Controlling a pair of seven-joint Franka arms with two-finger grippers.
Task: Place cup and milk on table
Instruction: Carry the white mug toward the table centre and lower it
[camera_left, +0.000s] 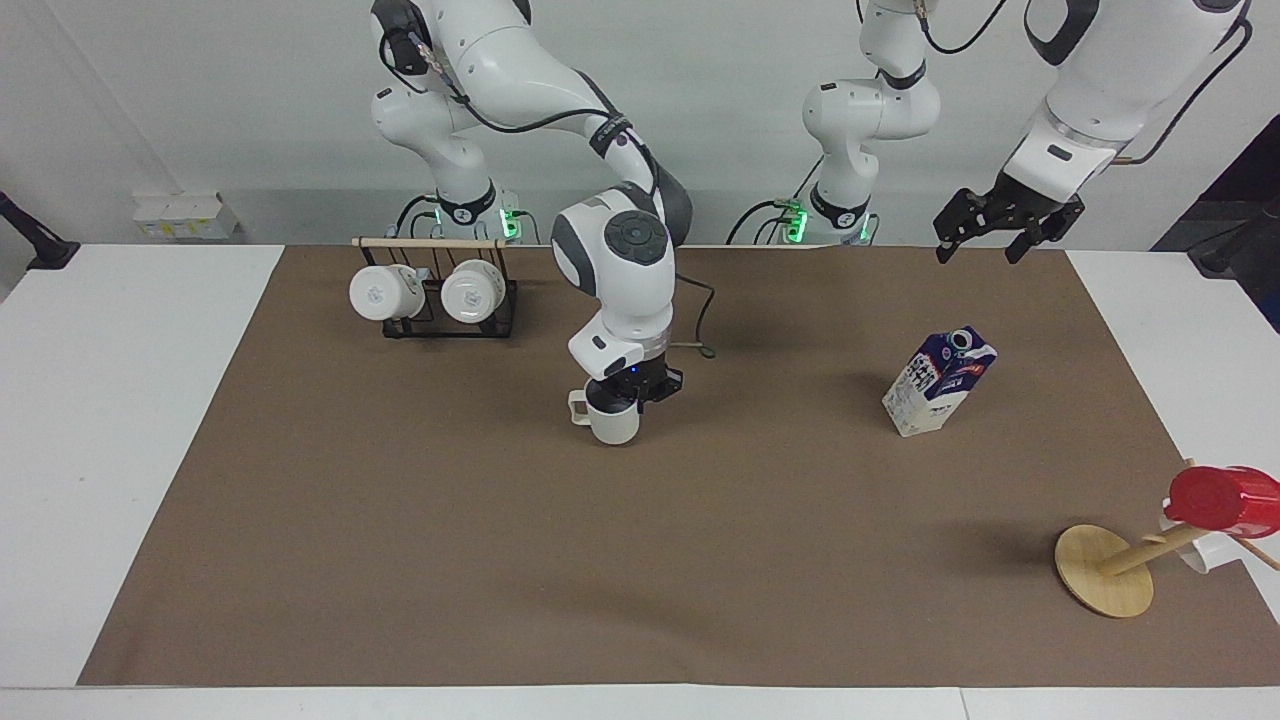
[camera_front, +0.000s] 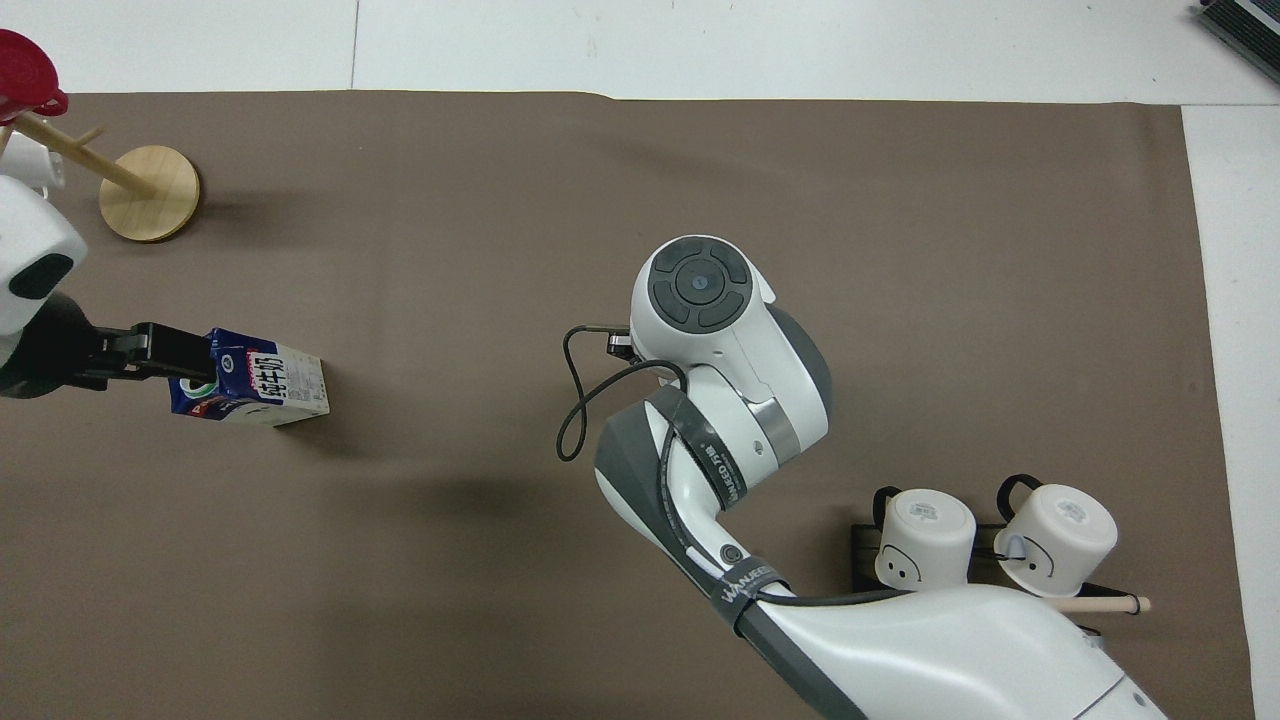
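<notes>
The beige-white cup (camera_left: 610, 420) stands upright on the brown sheet of the table (camera_left: 400, 560), about mid-table, its handle toward the right arm's end. My right gripper (camera_left: 632, 386) points straight down onto the cup's rim. In the overhead view the right arm's wrist (camera_front: 700, 300) hides the cup. The milk (camera_left: 940, 385) (camera_front: 262, 385), a white and blue carton, stands on the sheet toward the left arm's end. My left gripper (camera_left: 985, 240) (camera_front: 165, 348) hangs open high above the milk, holding nothing and well clear of it.
A black rack (camera_left: 432, 322) (camera_front: 866, 545) with two white mugs stands on the sheet near the right arm's base. A wooden mug tree (camera_left: 1105, 570) (camera_front: 150, 192) carrying a red cup (camera_left: 1222, 500) (camera_front: 25, 65) stands far from the robots at the left arm's end.
</notes>
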